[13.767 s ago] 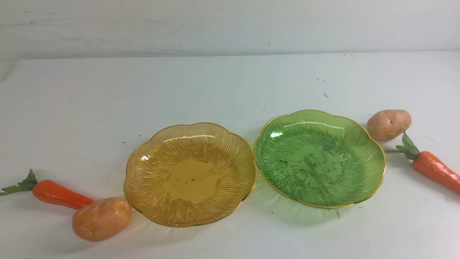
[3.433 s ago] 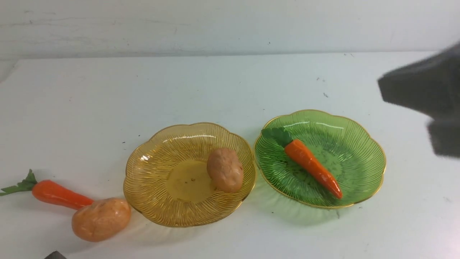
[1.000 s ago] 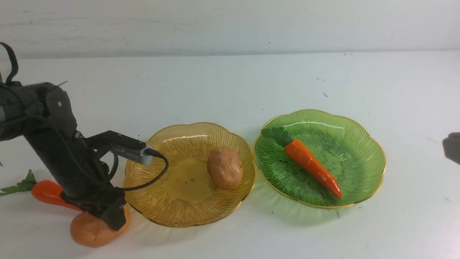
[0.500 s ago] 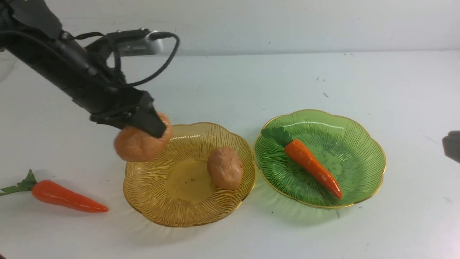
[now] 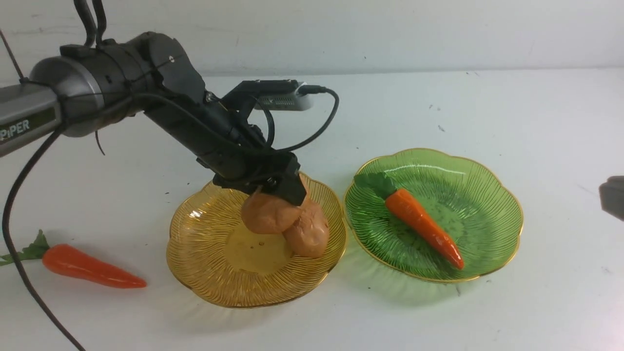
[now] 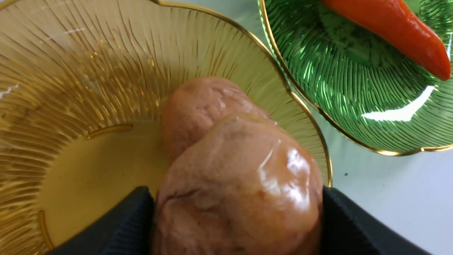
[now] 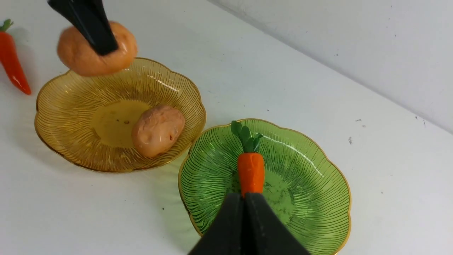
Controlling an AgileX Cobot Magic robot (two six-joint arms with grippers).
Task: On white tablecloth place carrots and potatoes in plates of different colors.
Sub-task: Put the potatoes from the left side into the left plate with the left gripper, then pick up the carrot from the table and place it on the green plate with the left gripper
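Note:
My left gripper (image 5: 280,195) is shut on a glossy tan potato (image 5: 265,214), its fingers (image 6: 134,212) pressed against both sides. The potato hangs low over the amber plate (image 5: 204,273), close against a second potato (image 5: 309,231) lying in that plate; I cannot tell whether they touch. One carrot (image 5: 421,226) lies in the green plate (image 5: 487,219). Another carrot (image 5: 90,273) lies on the white tablecloth (image 5: 438,97) at the left. My right gripper (image 7: 244,194) is shut and empty, held up high to the right of the green plate (image 7: 311,184).
The left arm and its cable reach in from the upper left across the cloth. The two plates sit side by side, almost touching. A dark edge of the right arm (image 5: 613,195) shows at the far right. A pale wall runs behind the table.
The left gripper took the potato off the cloth at the left, lifted it and carried it right and down over the amber plate. The right gripper has risen and stayed shut.

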